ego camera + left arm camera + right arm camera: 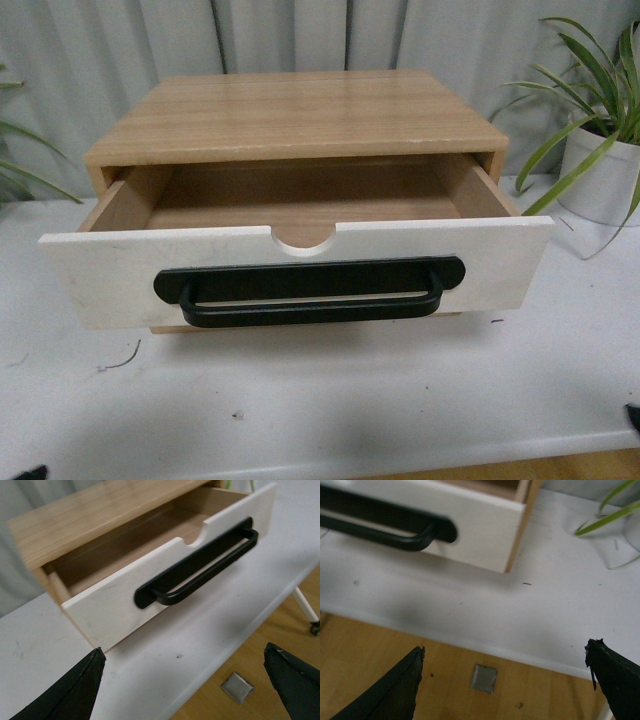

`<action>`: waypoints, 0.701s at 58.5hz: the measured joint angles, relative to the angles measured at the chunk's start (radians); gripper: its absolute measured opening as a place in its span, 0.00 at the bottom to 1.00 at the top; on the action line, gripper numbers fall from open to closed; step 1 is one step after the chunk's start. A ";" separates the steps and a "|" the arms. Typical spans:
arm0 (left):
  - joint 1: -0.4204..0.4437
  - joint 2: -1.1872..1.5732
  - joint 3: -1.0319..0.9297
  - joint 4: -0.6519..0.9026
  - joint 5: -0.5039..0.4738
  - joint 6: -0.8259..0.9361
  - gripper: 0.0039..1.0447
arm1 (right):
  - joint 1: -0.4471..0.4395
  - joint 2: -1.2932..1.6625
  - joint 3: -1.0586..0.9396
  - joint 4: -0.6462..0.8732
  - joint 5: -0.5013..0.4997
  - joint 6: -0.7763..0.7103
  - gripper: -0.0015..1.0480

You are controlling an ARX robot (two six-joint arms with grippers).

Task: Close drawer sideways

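Observation:
The drawer [110, 270] stands pulled out of a light wood cabinet [295, 112] on the white table. Its white front has a long black bar handle [310, 290] and a half-round notch [304, 238] in the top edge; its inside looks empty. It also shows in the left wrist view [105, 605] and the right wrist view [480, 525]. My left gripper [185, 662] is open, in front of the drawer's left end near the table's front edge. My right gripper [505, 660] is open over the table's front edge, in front of the drawer's right corner. Both are empty.
A potted plant in a white pot [603, 175] stands at the right of the cabinet; leaves [20, 165] reach in at the far left. Grey curtain behind. Wood floor with a small metal plate [484, 678] lies below the table's front edge [420, 455].

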 joint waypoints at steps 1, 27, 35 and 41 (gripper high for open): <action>0.000 0.037 0.003 0.022 0.014 0.021 0.94 | 0.012 0.026 0.012 -0.003 -0.006 -0.018 0.94; -0.007 0.599 0.156 0.218 0.083 0.360 0.94 | 0.056 0.430 0.222 0.052 -0.159 -0.259 0.94; 0.011 0.689 0.213 0.239 0.076 0.402 0.94 | 0.057 0.535 0.293 0.072 -0.172 -0.295 0.94; 0.024 0.752 0.245 0.272 0.065 0.416 0.94 | 0.057 0.600 0.335 0.086 -0.173 -0.308 0.94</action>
